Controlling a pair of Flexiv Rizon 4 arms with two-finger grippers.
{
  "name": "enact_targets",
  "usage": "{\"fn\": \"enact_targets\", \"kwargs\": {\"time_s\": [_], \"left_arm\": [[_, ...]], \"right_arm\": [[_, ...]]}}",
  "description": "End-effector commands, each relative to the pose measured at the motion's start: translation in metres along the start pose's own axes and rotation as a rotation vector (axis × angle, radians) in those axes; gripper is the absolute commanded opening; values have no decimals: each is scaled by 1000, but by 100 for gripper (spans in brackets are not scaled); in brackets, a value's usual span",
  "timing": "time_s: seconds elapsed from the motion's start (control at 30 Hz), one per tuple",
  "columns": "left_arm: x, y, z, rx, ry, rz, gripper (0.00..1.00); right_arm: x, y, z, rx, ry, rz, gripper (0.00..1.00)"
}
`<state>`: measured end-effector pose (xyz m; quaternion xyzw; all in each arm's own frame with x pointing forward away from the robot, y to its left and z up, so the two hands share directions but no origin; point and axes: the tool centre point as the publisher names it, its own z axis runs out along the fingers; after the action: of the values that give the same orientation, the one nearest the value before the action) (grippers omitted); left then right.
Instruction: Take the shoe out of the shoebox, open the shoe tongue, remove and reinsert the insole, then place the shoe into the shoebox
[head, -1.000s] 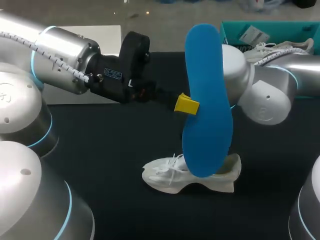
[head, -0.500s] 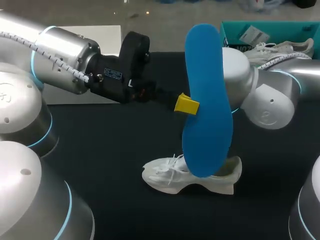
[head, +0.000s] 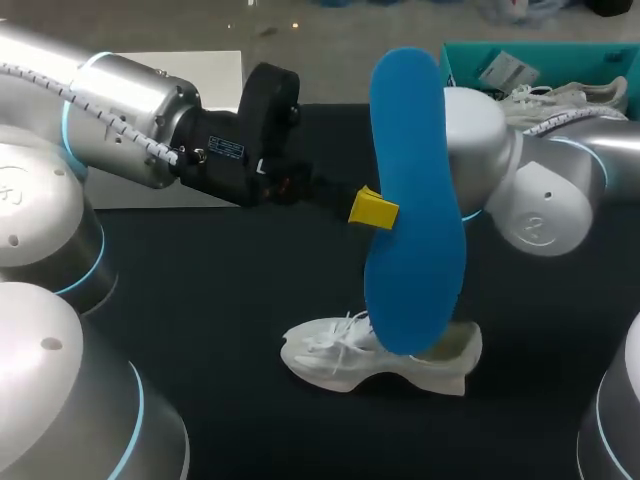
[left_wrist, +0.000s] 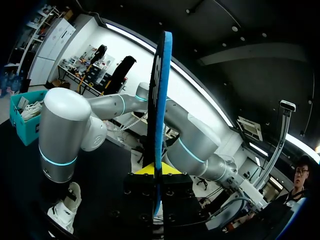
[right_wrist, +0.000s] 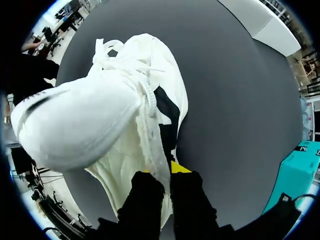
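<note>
A blue insole stands upright above the table, and my left gripper is shut on its edge about halfway up. In the left wrist view the insole shows edge-on, pinched in that gripper. Under it, on the black tabletop, the white shoe rests on its sole. My right arm comes down behind the insole, which hides its gripper in the head view. In the right wrist view my right gripper is shut on the rim of the shoe at its opening.
The teal shoebox sits at the back right with a second white shoe in it, and shows beside the right gripper as a teal shoebox. A white board lies at the back left.
My right gripper has shut on the shoe's rim. The shoe has shifted slightly to the left, and the right arm's elbow has swung a little. The left arm and insole are still.
</note>
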<state>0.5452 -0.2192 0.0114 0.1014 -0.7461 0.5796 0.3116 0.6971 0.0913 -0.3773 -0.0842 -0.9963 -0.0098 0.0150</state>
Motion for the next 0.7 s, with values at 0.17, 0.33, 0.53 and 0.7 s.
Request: {"fn": "enact_targets", "kwargs": {"time_s": [0.17,0.33,0.53,0.7], "left_arm": [[-1,-2,1,-4,1,-1,0],[-1,-2,1,-4,1,-1,0],[-1,-2,1,-4,1,-1,0],[-1,-2,1,-4,1,-1,0]], "right_arm": [[7,0,-19,3,114,311,0],[11,3,-27,-26,169,488,0],[22,5,-37,-114,197,653,0],[29,9,-46,-132,145,764,0]]}}
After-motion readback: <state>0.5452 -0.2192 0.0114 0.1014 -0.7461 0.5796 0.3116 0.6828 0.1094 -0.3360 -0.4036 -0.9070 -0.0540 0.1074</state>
